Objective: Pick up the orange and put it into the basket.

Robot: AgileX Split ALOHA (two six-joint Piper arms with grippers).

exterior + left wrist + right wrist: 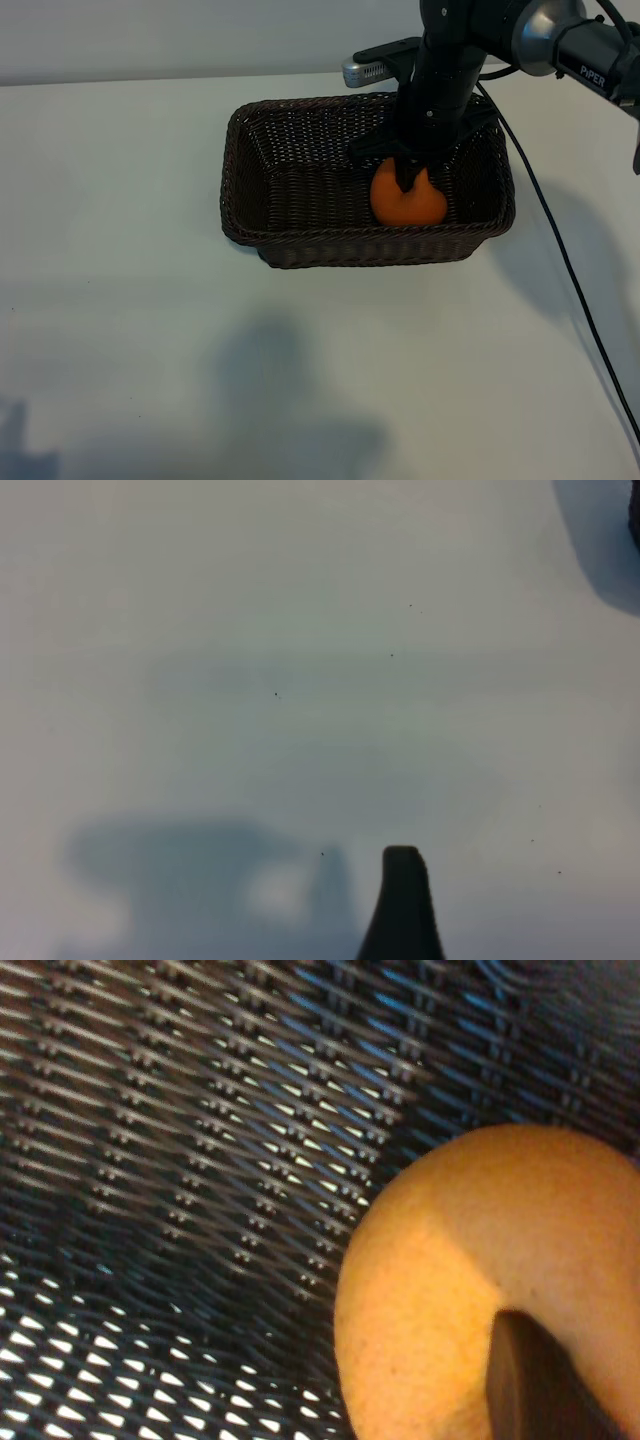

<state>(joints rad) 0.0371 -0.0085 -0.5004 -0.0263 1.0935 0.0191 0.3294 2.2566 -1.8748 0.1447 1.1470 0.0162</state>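
A large rectangular dark brown woven wicker basket (pixel 300 215) is sitting on a white table (pixel 120 300), toward twelve o'clock from the table's middle. The black right arm is reaching in from two o'clock, and its right gripper (pixel 408 180) is pointing steeply down inside the basket, pincer closed narrowly on a small, round, bright orange fruit (pixel 407 200). The orange is sitting low in the basket's four o'clock part, near the front wall. From the right wrist, one dark fingertip (pixel 530 1380) is pressing against the orange's (pixel 470 1290) matte skin, with the basket weave (pixel 200 1160) just beyond. The left gripper (pixel 402 905) is hanging over bare table, pincer standing wide, holding nothing.
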